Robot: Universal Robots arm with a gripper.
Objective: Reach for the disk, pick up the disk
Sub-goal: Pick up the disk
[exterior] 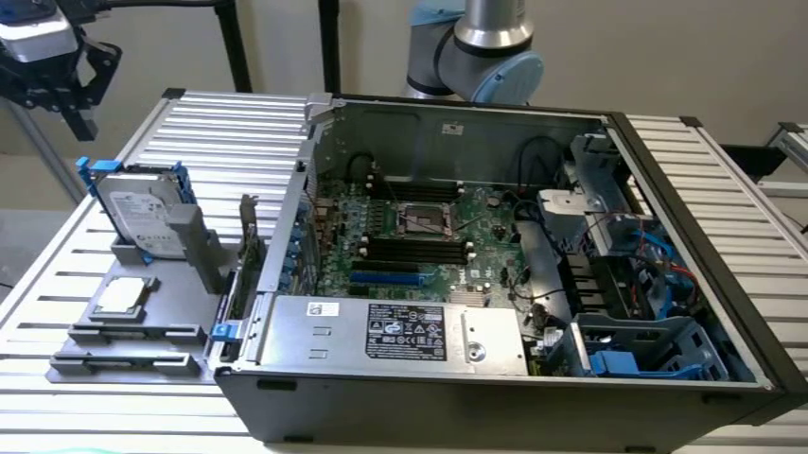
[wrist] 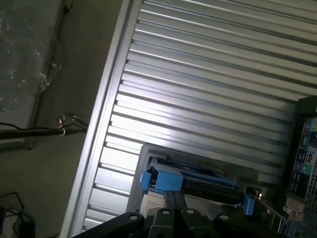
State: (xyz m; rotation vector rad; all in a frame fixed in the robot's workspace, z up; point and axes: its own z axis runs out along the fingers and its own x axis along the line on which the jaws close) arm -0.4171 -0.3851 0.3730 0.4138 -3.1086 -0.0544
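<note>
The disk (exterior: 136, 216), a silver-grey drive with a white label in a blue carrier frame, stands on edge in a grey holder (exterior: 189, 248) at the exterior view's left, on the slatted table. My gripper (exterior: 76, 112) hangs well above and behind it, near the table's far left corner, touching nothing. In the wrist view the disk's blue-framed top edge (wrist: 190, 179) lies just beyond my gripper (wrist: 174, 199). Its two black fingers are pressed together, shut and empty.
An open computer case (exterior: 505, 274) with motherboard, power supply and a blue plastic cage (exterior: 650, 348) stands to the disk's right. A small square silver chip (exterior: 123, 295) rests on a grey fixture in front of the disk. The slatted aluminium table (exterior: 202, 128) ends close by at the left.
</note>
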